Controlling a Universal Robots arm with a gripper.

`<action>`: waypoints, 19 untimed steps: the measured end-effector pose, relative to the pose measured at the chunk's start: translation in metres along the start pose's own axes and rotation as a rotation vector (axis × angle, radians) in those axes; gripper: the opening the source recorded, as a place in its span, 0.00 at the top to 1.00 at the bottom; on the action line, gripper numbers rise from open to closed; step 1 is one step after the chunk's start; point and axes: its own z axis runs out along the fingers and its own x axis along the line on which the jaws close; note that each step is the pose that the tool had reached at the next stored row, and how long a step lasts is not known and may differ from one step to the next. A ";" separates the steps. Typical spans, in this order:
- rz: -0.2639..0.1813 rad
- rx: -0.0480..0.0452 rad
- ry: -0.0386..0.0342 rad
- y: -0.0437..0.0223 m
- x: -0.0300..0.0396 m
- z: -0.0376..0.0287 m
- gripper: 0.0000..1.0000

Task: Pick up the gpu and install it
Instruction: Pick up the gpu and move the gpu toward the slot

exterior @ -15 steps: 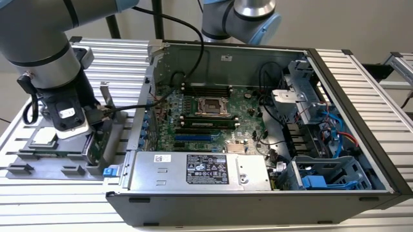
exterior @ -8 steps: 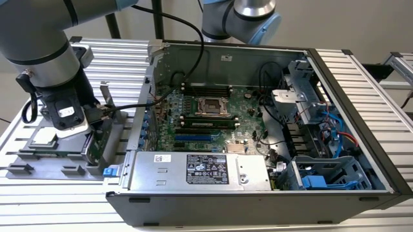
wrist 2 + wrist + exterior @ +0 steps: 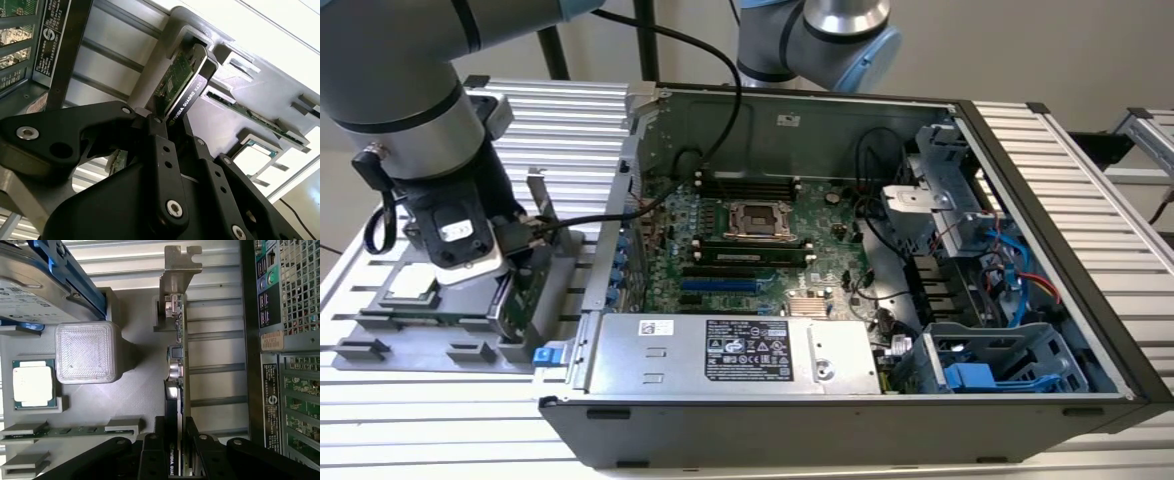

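The open computer case [image 3: 854, 440] lies on the table [image 3: 1067, 150] with its board facing up, ready to take a card from above. At the table's edge on the exterior view's left, a grey tray [image 3: 400, 350] holds the gpu [image 3: 176, 360] on edge in a slot. That leaves both faces free, and the gripper [image 3: 176, 435] pinches them.

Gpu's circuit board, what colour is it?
Green on the gpu, best in the second wrist view.
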 end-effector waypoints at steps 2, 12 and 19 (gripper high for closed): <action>0.000 0.0000 -0.0001 0.0001 0.0000 -0.0013 1.00; 0.000 -0.0003 -0.0002 0.0006 -0.0003 -0.0124 1.00; 0.000 -0.0003 -0.0002 0.0011 -0.0004 -0.0216 1.00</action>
